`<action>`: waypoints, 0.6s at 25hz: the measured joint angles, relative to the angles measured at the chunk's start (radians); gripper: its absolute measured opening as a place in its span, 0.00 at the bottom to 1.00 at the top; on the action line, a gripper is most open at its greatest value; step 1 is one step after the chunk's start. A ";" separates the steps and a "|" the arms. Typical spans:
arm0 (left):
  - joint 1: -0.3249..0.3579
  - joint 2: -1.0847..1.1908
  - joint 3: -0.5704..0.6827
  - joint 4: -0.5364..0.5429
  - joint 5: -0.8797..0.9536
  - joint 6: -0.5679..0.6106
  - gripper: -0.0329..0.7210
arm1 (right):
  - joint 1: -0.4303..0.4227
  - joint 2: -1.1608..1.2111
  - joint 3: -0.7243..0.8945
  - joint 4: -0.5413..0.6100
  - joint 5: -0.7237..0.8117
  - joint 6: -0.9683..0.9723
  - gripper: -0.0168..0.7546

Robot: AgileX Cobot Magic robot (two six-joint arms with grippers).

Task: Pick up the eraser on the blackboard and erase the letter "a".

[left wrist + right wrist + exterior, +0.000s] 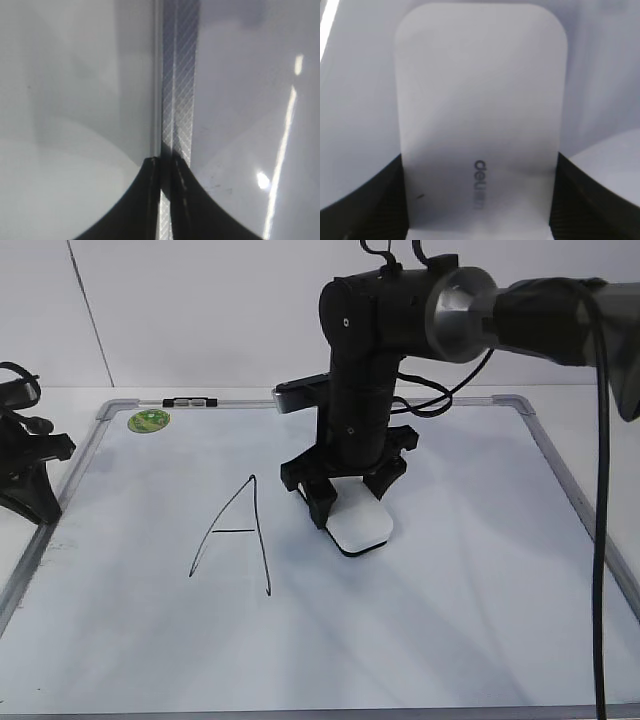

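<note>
Bright, even lighting; streaky glare on the blackboard (280,150), soft shadows, perhaps slight blur in wrist views.

Robot lab bench: plain white wall (200,310), blackboard (450,620) flat on table.
</note>
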 joint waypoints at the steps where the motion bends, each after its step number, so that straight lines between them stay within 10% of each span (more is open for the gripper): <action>1: 0.000 0.000 0.000 0.000 0.000 0.000 0.07 | -0.003 0.000 0.000 0.000 0.000 0.000 0.72; 15: 0.000 0.002 -0.002 0.000 0.004 0.000 0.07 | -0.058 0.000 0.000 -0.043 0.000 0.025 0.72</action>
